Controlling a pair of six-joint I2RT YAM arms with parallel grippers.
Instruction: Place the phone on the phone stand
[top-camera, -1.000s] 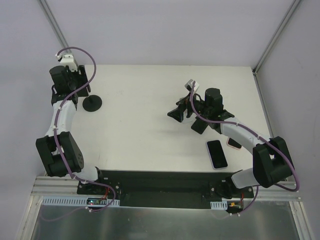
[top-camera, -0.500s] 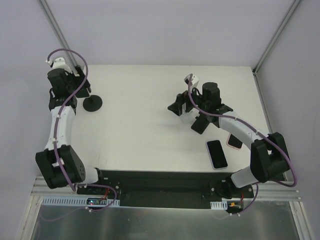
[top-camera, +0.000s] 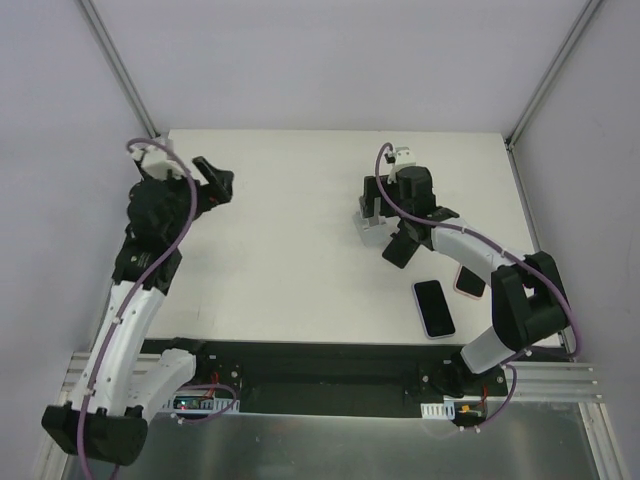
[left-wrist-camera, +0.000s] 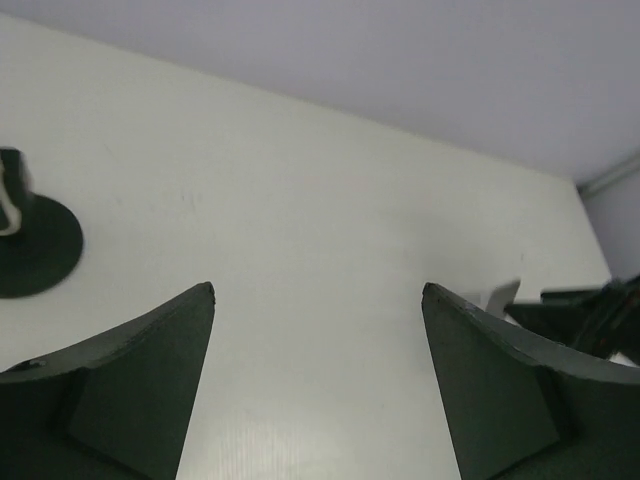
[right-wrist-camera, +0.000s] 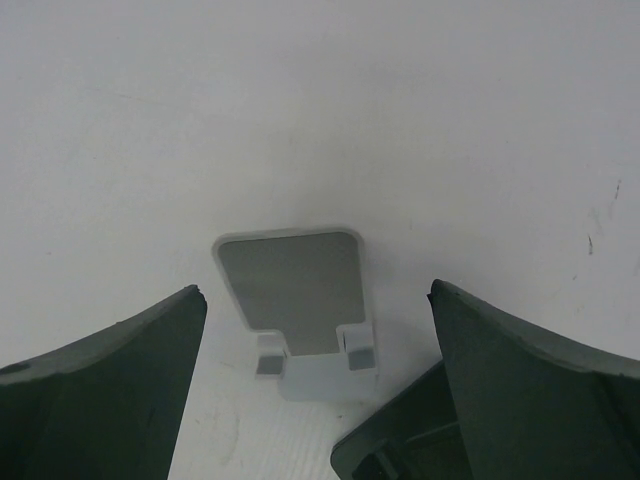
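Observation:
A phone (top-camera: 434, 307) with a black screen and a pale case lies flat at the front right of the table. A white phone stand with a grey back plate (right-wrist-camera: 298, 300) stands upright between my right gripper's open fingers, which do not touch it. It also shows in the top view (top-camera: 366, 229). My right gripper (top-camera: 374, 212) (right-wrist-camera: 317, 292) is open and empty, well behind and to the left of the phone. My left gripper (top-camera: 218, 180) (left-wrist-camera: 318, 290) is open and empty above the back left of the table.
A second phone with a pink case (top-camera: 467, 283) lies partly under the right arm. A black stand (top-camera: 400, 248) (right-wrist-camera: 400, 445) sits just to the right of the white one. A dark round-based stand (left-wrist-camera: 30, 245) sits at the far left, hidden by the left arm in the top view.
My left arm has swung out of the back left corner toward the table's middle, covering the round-based stand. My right gripper has turned and shifted right, over the white stand.

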